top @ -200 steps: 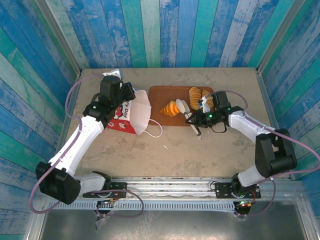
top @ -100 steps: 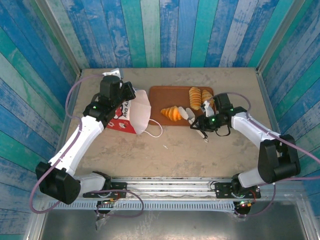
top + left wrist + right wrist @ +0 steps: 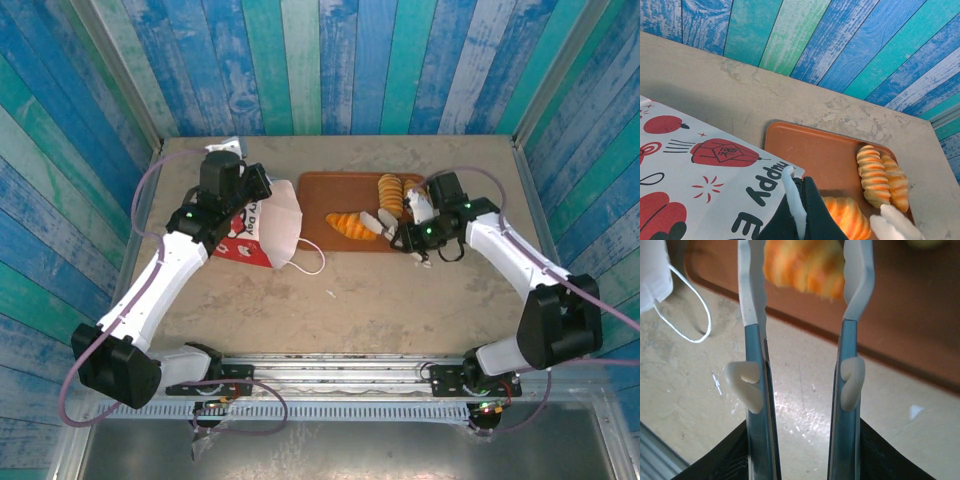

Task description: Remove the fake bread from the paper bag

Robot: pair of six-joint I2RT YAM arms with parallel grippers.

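So vs a second ago: my right jaws were carrying the croissant (image 3: 352, 225) tipped up over the near side of the tray (image 3: 318, 190). Now it's lying flat on the tray, and my right arm is sitting a bit further right. The right jaws are standing apart with the croissant lying below the tips. In the right wrist view both fingers (image 3: 752, 300) are looking like they're brushing it, but I'm not squeezing it, and I honestly cannot tell if I'm flanking it. Left side isn't changing at all: my left jaws are staying pinched together on the rim of the paper bag (image 3: 268, 232).

Texture-wise, the croissant is looking like glossy hard plastic, orange-gold with ridged bands. Its long axis is running left-right along the tray's near edge, one end pointing at my right jaws, the other toward the bag. Two more ridged pastries (image 3: 392, 190) are lying at the tray's far right end. The tray is flat, brown and round-cornered. The bag is thin white paper with red prints. It's lying on its side on the surface (image 3: 380, 300), mouth facing the tray, with a white loop handle (image 3: 312, 262) trailing out.
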